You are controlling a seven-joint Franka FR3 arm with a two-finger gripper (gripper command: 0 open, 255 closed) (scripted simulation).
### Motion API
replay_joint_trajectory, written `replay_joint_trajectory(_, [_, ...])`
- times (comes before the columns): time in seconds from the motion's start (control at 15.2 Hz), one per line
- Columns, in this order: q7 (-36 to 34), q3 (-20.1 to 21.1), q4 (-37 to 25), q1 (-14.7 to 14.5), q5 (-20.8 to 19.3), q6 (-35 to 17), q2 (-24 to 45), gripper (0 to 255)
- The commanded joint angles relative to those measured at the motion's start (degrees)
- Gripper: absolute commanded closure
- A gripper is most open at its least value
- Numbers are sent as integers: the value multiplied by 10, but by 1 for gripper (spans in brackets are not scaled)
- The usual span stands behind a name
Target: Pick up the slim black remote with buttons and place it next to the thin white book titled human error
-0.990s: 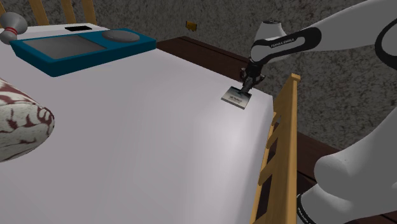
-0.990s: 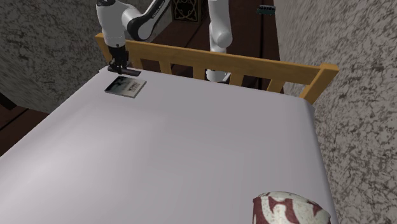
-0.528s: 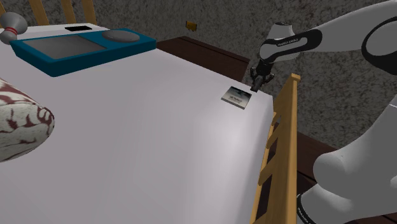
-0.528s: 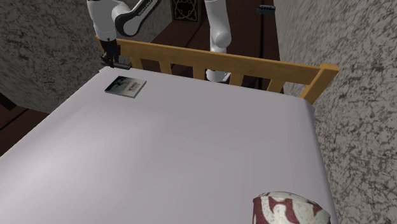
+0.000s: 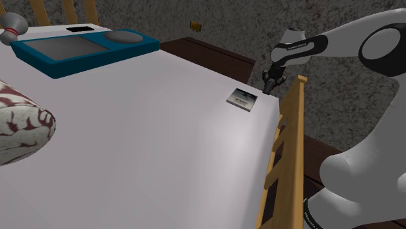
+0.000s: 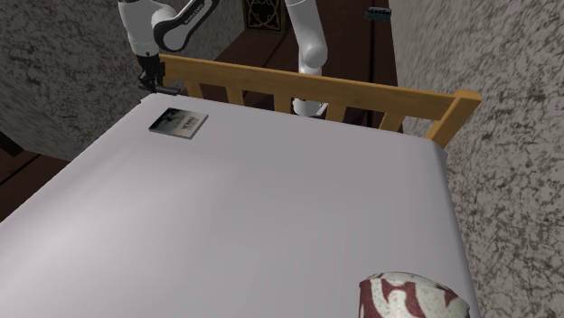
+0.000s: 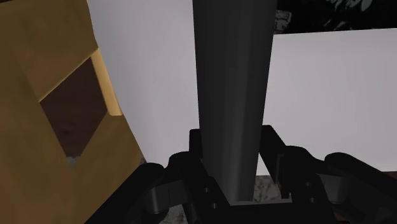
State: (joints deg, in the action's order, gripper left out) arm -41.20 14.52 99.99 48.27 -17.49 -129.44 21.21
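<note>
The slim dark remote (image 7: 232, 76) stands clasped between my two black fingers and points away from the hand over the white bed. My gripper (image 5: 267, 86) (image 6: 154, 83) (image 7: 234, 137) is shut on it, hovering at the bed's corner beside the wooden rail. The thin book (image 5: 242, 99) (image 6: 178, 123), grey-white with a dark cover picture, lies flat on the bed just short of the gripper, toward the shoulder view's left. A dark corner of the book (image 7: 331, 13) shows beyond the remote's tip.
The wooden bed rail (image 5: 283, 143) (image 6: 316, 90) runs close beside the gripper. A blue tray-like case (image 5: 78, 49) lies at the bed's far end. A red-patterned pillow (image 5: 19, 127) (image 6: 411, 296) sits at the edge. The white bed surface (image 5: 149, 130) spreads between them.
My gripper, with the remote in it, has moved off the book toward the shoulder view's right and now hangs at the bed's corner by the rail. The book has not moved.
</note>
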Motion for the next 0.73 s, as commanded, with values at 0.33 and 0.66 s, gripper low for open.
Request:
replay_joint_trajectory(0.33, [-15,-7,21,-3,-15,-43,24,255])
replay_joint_trajectory(0.66, [-26,-12,31,-6,-27,-71,43,255])
